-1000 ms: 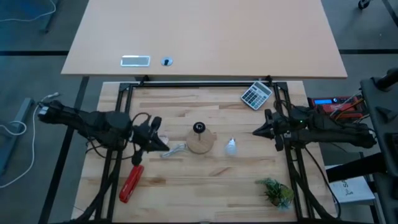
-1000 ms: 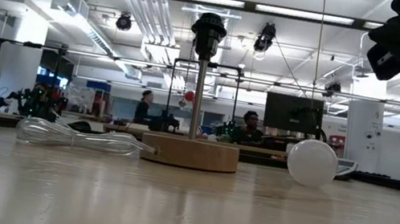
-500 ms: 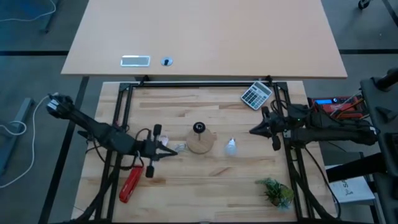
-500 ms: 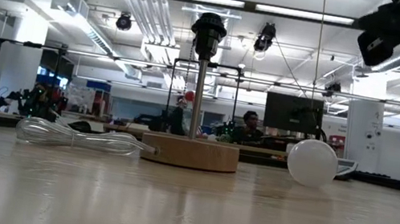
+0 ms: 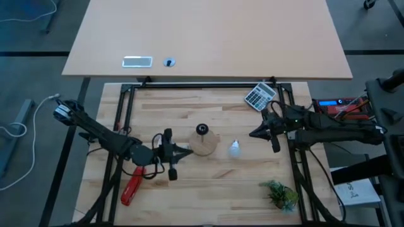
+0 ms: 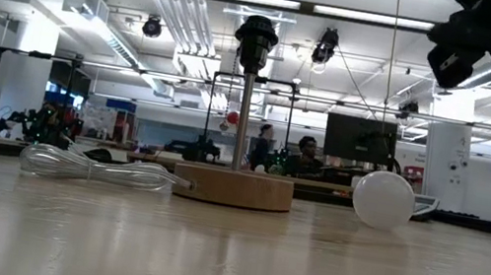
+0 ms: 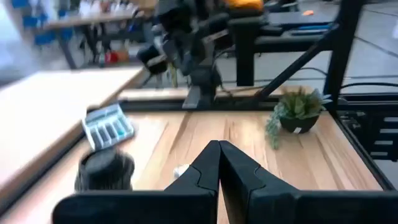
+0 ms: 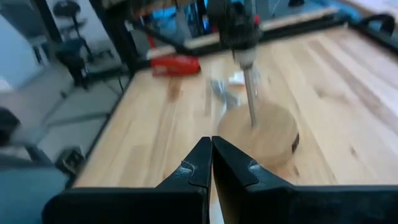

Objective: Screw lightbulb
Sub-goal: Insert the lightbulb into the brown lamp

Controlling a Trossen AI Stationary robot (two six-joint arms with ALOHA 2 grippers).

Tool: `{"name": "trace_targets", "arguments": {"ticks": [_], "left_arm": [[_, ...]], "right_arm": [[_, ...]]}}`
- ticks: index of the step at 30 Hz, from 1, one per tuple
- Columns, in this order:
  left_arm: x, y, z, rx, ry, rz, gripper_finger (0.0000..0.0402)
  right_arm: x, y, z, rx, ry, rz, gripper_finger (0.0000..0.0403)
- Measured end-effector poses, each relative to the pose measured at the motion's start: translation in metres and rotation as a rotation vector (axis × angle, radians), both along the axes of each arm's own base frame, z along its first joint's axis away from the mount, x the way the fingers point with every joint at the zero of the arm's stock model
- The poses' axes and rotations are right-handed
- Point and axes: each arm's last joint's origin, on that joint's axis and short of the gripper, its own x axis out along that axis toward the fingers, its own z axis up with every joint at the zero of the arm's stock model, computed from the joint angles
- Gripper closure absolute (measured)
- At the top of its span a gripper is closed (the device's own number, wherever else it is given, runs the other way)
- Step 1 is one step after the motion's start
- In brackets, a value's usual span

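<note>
The white lightbulb (image 5: pixel 234 149) lies on its side on the table, just right of the round wooden disc (image 5: pixel 203 145). A thin stem rises from the disc to a black socket (image 6: pixel 255 39). The low view shows the lightbulb (image 6: pixel 383 200) resting beside the disc (image 6: pixel 232 187). My left gripper (image 5: pixel 187 151) is shut and empty, well above the table, its tips just left of the disc. My right gripper (image 5: pixel 252 133) is shut and empty, hovering right of the lightbulb and pointing toward it. The left wrist view shows the socket (image 7: pixel 106 171) close by.
A clear coiled cord (image 6: pixel 95 168) lies left of the disc. A red tool (image 5: pixel 132 185) sits near the left front, a small potted plant (image 5: pixel 281 194) at the front right, and a calculator (image 5: pixel 260 96) at the back right. Black frame rails run along both table sides.
My left gripper has swung toward the table's right edge and a little down, closing in on the wooden disc, and its wrist has turned. My right gripper has eased slightly toward the disc. Both stay shut. The lightbulb and disc have not moved.
</note>
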Motion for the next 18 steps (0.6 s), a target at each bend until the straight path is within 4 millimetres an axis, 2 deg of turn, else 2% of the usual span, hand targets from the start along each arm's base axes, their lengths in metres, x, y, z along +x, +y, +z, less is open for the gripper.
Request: {"name": "trace_targets", "arguments": {"ticks": [9, 18], "left_arm": [[0.017, -0.010, -0.019, -0.124, -0.014, 0.017, 0.0401], [0.048, -0.029, -0.060, -0.157, -0.043, 0.005, 0.0402]], "right_arm": [[0.009, -0.002, -0.028, 0.008, 0.273, -0.026, 0.0394], [0.014, -0.004, -0.042, 0.013, 0.408, -0.050, 0.0394]]}}
